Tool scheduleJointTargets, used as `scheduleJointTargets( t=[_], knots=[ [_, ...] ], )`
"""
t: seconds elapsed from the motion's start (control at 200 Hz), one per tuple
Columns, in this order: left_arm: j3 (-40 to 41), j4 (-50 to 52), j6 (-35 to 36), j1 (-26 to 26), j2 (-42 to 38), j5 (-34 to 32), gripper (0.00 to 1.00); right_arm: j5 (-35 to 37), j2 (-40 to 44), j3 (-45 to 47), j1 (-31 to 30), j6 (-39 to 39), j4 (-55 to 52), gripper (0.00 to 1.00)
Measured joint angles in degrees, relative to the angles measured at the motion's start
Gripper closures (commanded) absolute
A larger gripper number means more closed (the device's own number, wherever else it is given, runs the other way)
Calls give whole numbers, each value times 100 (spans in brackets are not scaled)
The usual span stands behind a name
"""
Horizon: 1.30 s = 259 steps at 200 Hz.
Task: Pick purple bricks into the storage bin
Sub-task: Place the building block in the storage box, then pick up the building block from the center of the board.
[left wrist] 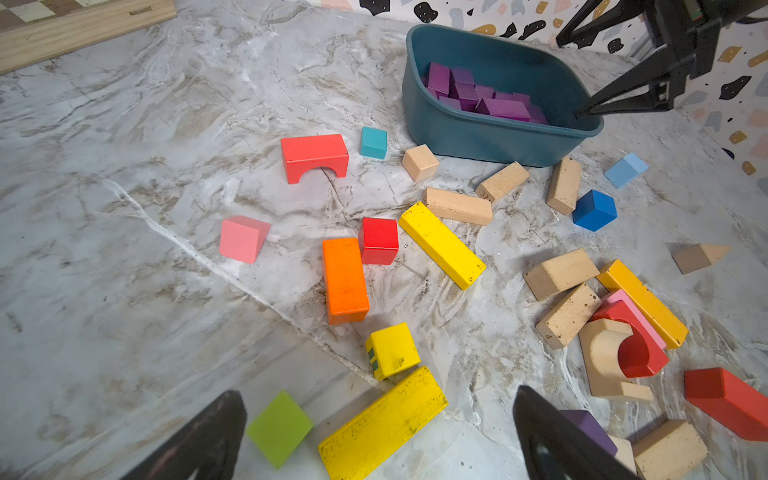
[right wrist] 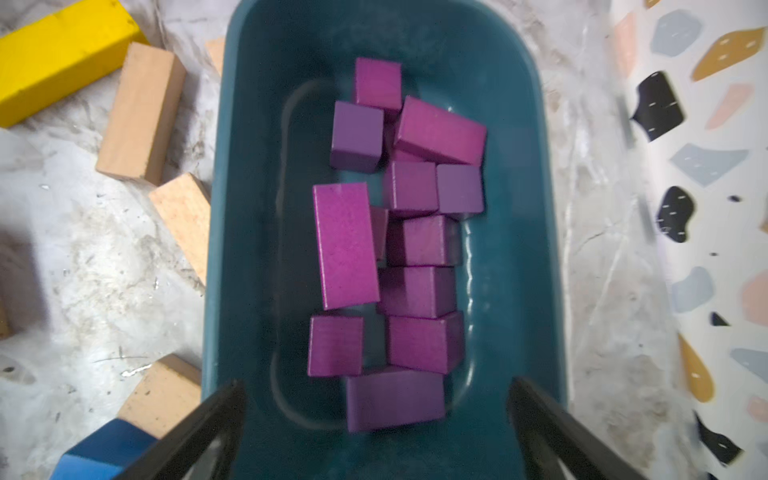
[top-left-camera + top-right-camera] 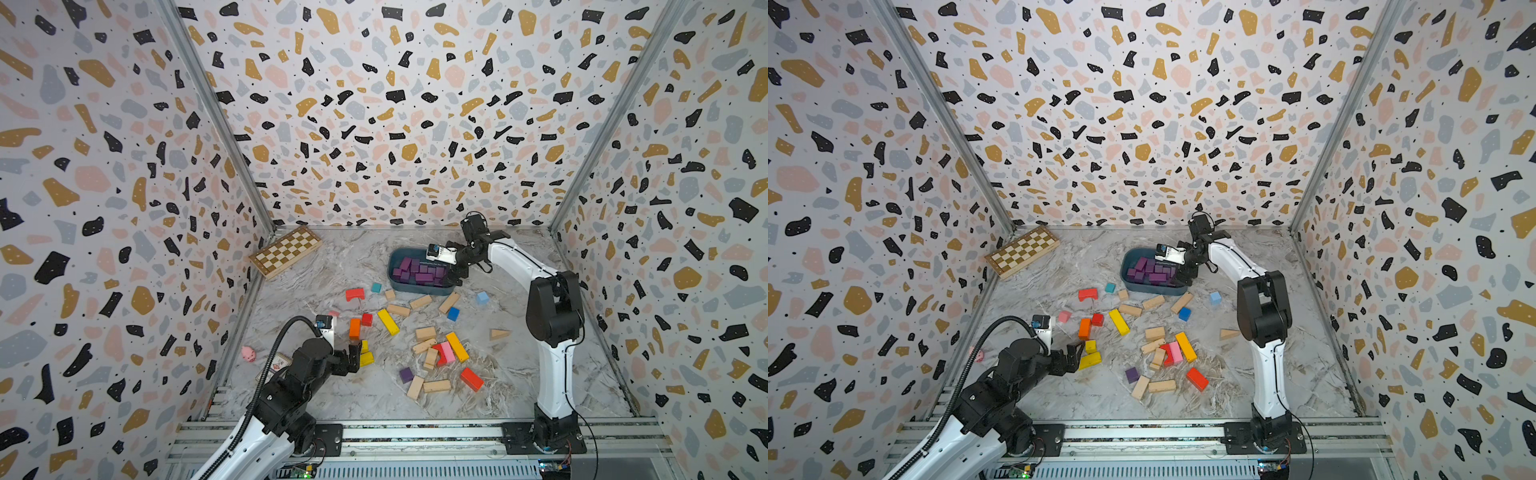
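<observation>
Hovering over the dark teal plastic storage bin (image 2: 249, 166) holding matte purple wooden bricks (image 2: 347, 245), right gripper (image 2: 377, 386), jaws apart, may hook the rim leaving; left gripper (image 1: 378, 392) likewise apart.

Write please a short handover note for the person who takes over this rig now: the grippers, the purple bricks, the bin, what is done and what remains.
Right gripper: open, empty, above the storage bin.
Left gripper: open, empty, low over the yellow blocks.
Purple bricks: piled inside the bin. One purple cube lies on the table near the front, beside plain wood blocks.
Done: nearly all bricks are in the bin.
Left: that one cube; no other purple shows outside.
</observation>
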<state>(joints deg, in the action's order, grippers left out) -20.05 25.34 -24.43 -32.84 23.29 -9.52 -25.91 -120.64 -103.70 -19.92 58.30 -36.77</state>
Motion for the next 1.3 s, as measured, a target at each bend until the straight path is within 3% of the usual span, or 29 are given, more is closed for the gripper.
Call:
scheduleJointTargets(
  t=[0.235,0.37,0.681,0.956,1.297],
  knots=[
    [4,9,0,0,-81,0,1,109,820,101,-129,-710,522,0],
    [9,13,0,0,-142,0,1,275,1615,684,-382,-1294,997,0],
    [74,57,0,0,-479,0,1,774,2802,2793,-1991,-1740,1609,0],
    [98,74,0,0,-649,2,1,909,3635,4996,-3062,-2476,1884,0],
    [98,72,11,0,-531,4,1,918,3670,5608,-4096,-3285,2503,11]
  ],
)
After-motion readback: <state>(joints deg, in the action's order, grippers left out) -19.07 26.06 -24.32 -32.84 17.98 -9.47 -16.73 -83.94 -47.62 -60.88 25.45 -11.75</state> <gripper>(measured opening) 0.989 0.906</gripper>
